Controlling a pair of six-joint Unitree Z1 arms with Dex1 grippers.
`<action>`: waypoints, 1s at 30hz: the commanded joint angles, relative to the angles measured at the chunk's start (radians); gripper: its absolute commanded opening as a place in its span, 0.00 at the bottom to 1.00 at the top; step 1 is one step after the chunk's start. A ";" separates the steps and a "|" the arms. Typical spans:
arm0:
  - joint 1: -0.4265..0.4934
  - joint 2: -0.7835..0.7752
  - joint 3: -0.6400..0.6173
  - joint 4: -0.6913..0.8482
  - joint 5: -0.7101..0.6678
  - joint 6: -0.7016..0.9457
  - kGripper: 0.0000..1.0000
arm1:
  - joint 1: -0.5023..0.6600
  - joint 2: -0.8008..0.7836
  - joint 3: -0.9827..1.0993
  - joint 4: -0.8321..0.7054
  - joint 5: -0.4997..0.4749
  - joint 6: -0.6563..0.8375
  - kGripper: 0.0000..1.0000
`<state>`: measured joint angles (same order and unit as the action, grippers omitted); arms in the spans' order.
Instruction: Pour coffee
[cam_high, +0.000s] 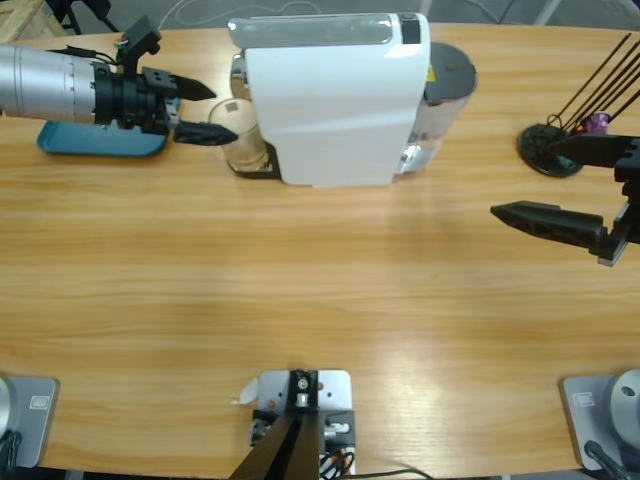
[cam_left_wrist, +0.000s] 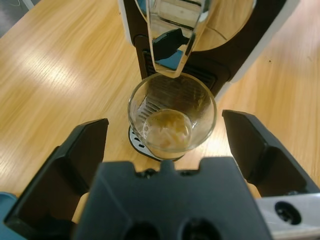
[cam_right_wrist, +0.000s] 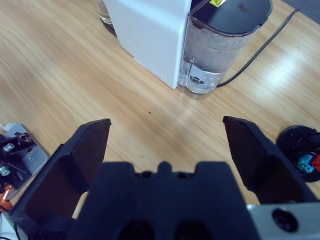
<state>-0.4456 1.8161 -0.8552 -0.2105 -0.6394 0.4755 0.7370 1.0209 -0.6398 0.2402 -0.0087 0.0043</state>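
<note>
the pale brown translucent coffee (cam_left_wrist: 167, 131) lies shallow in a clear round glass cup (cam_left_wrist: 172, 117) under the spout of the white boxy coffee machine (cam_high: 335, 100). the left pincer (cam_high: 207, 113) stands wide, a jaw on either side of the cup, not touching. a flat blue tray (cam_high: 95, 145) lies below that arm. the right pincer (cam_high: 555, 190) gapes wide over the bare wooden desk (cam_high: 320, 300), near a black wire capsule stand (cam_high: 560, 140).
</note>
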 joint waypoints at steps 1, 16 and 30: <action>-0.020 0.081 -0.004 -0.055 -0.014 0.006 1.00 | 0.012 0.041 0.037 -0.009 -0.004 0.003 1.00; -0.035 0.128 0.005 -0.106 -0.013 0.006 1.00 | 0.012 0.041 0.037 -0.007 -0.007 0.005 0.99; -0.046 0.135 0.018 -0.125 -0.010 0.007 0.87 | 0.012 0.039 0.037 -0.007 -0.004 0.005 0.99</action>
<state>-0.4759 1.9035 -0.8589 -0.3237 -0.6394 0.4755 0.7370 1.0437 -0.6386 0.2396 -0.0087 0.0043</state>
